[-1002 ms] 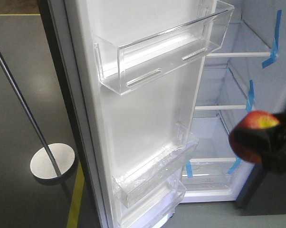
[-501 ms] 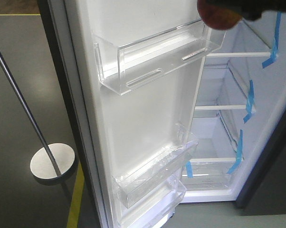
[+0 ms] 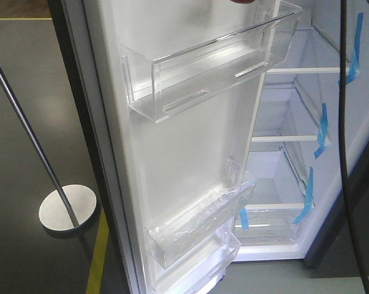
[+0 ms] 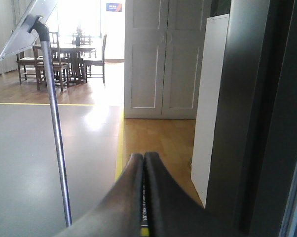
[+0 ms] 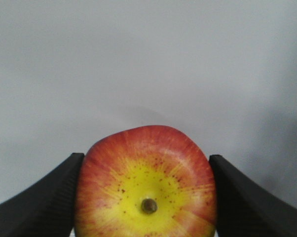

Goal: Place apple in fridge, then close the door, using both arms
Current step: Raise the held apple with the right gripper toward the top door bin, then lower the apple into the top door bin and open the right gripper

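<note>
One apple [image 5: 147, 192], one fridge [image 3: 281, 104], three door bins [image 3: 209, 73]

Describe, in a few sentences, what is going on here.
A two-armed robot is loading an apple into a fridge. The right gripper is clamped on the apple, stem end toward its camera, with a plain pale surface behind. The left gripper is shut and holds nothing. The door stands wide open, so closing it is not yet done.

Door [image 3: 190, 153]: open; its clear bins [image 3: 209, 73] jut beside my way in.
Fridge [image 3: 276, 177] shelves: gaps between them stand open.
Cable [image 3: 343, 122]: hangs across the opening.
</note>
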You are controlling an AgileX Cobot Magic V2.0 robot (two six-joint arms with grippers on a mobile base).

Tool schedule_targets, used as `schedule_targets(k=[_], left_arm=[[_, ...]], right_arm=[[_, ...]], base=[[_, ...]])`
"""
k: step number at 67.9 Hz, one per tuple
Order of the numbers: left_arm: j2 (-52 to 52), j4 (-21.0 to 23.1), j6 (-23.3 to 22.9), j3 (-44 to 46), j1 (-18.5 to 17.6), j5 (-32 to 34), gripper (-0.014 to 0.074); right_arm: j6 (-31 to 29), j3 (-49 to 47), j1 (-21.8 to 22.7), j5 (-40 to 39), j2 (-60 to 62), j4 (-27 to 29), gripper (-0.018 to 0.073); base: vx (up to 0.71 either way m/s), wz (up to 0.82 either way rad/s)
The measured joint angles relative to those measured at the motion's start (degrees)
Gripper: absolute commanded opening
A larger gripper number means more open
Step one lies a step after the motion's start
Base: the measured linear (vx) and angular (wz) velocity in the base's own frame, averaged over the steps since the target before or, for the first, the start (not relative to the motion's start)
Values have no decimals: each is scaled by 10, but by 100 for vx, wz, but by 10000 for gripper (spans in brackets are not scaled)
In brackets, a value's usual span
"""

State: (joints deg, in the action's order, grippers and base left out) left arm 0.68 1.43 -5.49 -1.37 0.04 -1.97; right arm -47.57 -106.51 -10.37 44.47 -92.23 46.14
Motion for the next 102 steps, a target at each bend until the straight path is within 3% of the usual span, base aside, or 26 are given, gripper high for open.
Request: schedule_targets(k=[29, 50, 58, 74, 87, 102], left_arm=[[0, 0, 0, 0, 0, 0, -6], [0, 0, 0, 0, 0, 0, -6], [0, 0, 0, 0, 0, 0, -6], [0, 0, 0, 0, 0, 0, -6], [0, 0, 0, 0, 0, 0, -6], [0, 0, 0, 0, 0, 0, -6]], right_arm=[[7, -1, 0, 25, -47, -15, 299], [67, -1, 0, 35, -50, -56, 548], [75, -1, 0, 36, -48, -57, 603], [91, -1, 0, 41, -11, -57, 572], [131, 3, 0, 94, 43, -75, 474], [138, 130, 0, 97, 178, -76, 424]], base=[[0, 0], [0, 0], [0, 0], [0, 0], [0, 0], [0, 0]])
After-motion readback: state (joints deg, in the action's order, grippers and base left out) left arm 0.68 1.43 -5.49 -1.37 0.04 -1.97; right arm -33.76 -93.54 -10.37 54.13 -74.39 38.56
